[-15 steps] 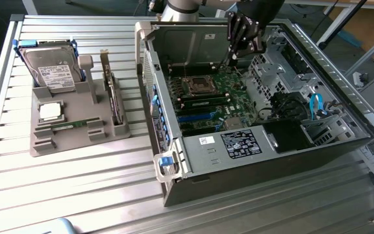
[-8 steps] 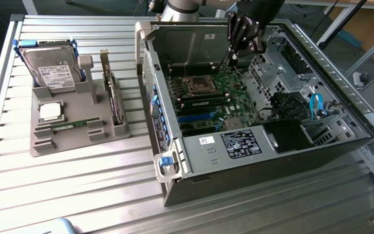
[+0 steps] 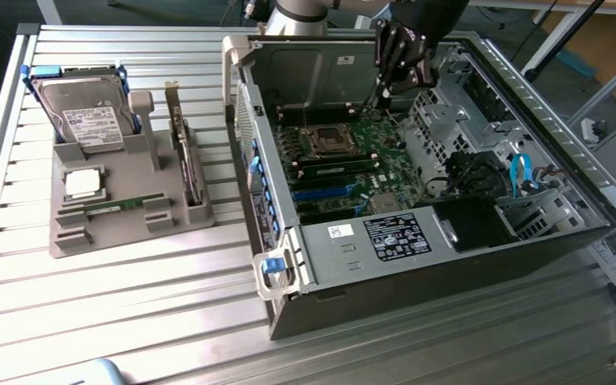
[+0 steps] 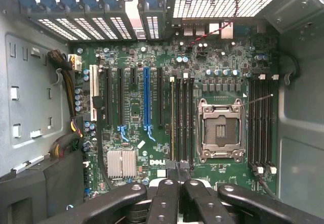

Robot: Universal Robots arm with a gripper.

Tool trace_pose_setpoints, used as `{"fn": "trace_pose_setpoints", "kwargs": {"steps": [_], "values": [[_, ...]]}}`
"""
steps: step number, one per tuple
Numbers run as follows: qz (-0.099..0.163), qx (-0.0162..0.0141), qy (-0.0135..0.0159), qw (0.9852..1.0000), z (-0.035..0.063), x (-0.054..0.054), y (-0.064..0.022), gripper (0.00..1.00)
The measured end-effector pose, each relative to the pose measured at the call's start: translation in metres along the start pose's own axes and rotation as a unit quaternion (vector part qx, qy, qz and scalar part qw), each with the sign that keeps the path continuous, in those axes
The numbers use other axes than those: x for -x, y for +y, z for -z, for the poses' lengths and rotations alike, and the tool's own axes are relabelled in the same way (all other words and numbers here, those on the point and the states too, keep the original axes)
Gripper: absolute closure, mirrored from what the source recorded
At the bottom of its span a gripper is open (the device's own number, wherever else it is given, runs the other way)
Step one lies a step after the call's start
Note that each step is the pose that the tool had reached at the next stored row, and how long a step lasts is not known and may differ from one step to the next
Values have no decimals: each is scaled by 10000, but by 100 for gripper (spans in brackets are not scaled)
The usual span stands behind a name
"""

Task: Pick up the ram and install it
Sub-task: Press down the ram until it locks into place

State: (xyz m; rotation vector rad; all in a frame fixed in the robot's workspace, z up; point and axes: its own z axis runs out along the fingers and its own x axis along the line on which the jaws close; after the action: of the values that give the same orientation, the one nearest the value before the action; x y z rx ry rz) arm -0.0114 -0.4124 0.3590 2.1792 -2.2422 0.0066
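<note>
1. At the exterior view's left, a grey tray point(image 3: 126, 233) sits on the slatted table point(image 3: 126, 305). It holds a hard drive point(image 3: 89, 112) at the back and a silver chip point(image 3: 81, 182) in front of it.
2. The ram point(image 3: 110, 206) lies low in the tray, just in front of the chip. Its long axis runs across the tray, from the exterior view's left to right, with the right end a little farther back. Nothing touches it.
3. An upright dark card point(image 3: 185, 160) stands along the tray's right edge.
4. Right of the tray, the open case point(image 3: 394, 273) lies on its side with the motherboard point(image 3: 362, 180) facing up.
5. The gripper point(image 3: 378, 100) hangs over the board's far end, well apart from the ram. Its fingers point(image 4: 167, 193) are pressed together and I cannot see anything between them.
6. In the wrist view the empty socket point(image 4: 221, 130) sits between banks of long dark slots.
</note>
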Motion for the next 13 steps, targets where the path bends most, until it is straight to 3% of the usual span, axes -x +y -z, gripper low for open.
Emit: {"fn": "trace_pose_setpoints", "kwargs": {"steps": [6, 9, 13], "values": [[-443, 6, -4, 9990, 0, 0, 0, 89], [-707, 10, -5, 9975, 0, 0, 0, 89], [-1111, 15, -8, 9938, 0, 0, 0, 89]]}}
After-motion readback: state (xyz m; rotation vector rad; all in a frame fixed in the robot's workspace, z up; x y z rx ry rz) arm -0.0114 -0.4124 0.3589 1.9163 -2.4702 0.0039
